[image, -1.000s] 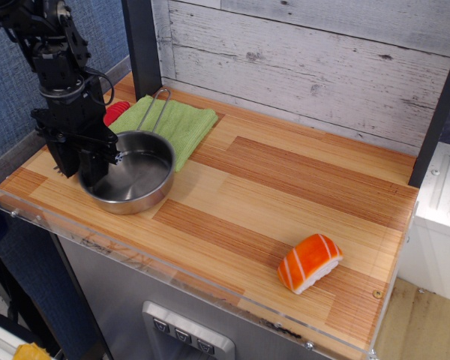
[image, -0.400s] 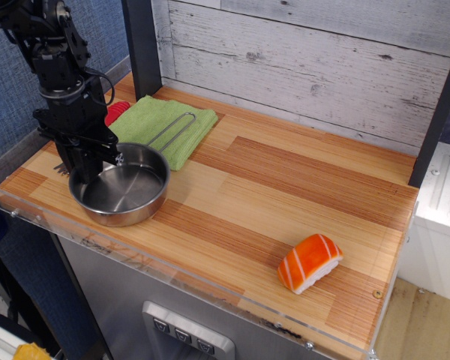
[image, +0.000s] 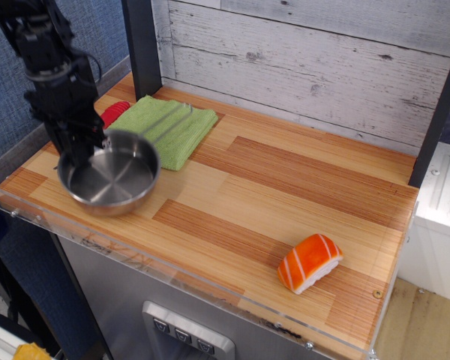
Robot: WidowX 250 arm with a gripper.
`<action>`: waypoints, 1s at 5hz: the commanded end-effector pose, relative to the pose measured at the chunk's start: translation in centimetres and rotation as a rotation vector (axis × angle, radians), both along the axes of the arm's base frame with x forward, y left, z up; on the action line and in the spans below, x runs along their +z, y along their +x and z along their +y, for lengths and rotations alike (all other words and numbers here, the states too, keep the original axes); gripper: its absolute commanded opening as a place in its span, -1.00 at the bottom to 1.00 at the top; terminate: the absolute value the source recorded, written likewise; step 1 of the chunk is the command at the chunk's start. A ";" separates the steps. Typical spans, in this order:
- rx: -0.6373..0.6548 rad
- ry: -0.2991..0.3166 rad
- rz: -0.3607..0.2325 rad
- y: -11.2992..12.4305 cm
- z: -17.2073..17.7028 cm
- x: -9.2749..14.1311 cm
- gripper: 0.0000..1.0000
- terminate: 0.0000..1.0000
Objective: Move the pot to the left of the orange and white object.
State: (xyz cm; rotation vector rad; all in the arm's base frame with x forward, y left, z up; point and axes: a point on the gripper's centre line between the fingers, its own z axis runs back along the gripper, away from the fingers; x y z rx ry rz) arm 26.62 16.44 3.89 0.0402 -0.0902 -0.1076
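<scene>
1. Only view: a black gripper (image: 76,146) grips the back-left rim of a shiny steel pot (image: 109,180), jaws closed on it, at the wooden table's (image: 285,187) front-left corner.
2. The orange and white object (image: 309,262) lies well apart, near the front-right edge.
3. A green cloth (image: 169,126) lies just behind the pot.

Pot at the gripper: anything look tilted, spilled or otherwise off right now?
The pot hangs tilted from the gripper, which clamps its far-left rim; it is blurred and its handle can't be made out. Nothing spilled. The orange and white object lies undisturbed.
</scene>
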 end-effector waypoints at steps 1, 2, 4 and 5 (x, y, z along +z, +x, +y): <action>-0.128 0.032 -0.158 1.9 -1.6 6.2 -1.00 -1.00; -0.248 -0.012 -0.209 3.5 -4.5 7.4 -1.00 -1.00; -0.485 0.006 -0.283 6.7 -9.7 9.5 -1.00 -1.00; -0.568 0.014 -0.299 8.2 -12.1 9.4 -1.00 -1.00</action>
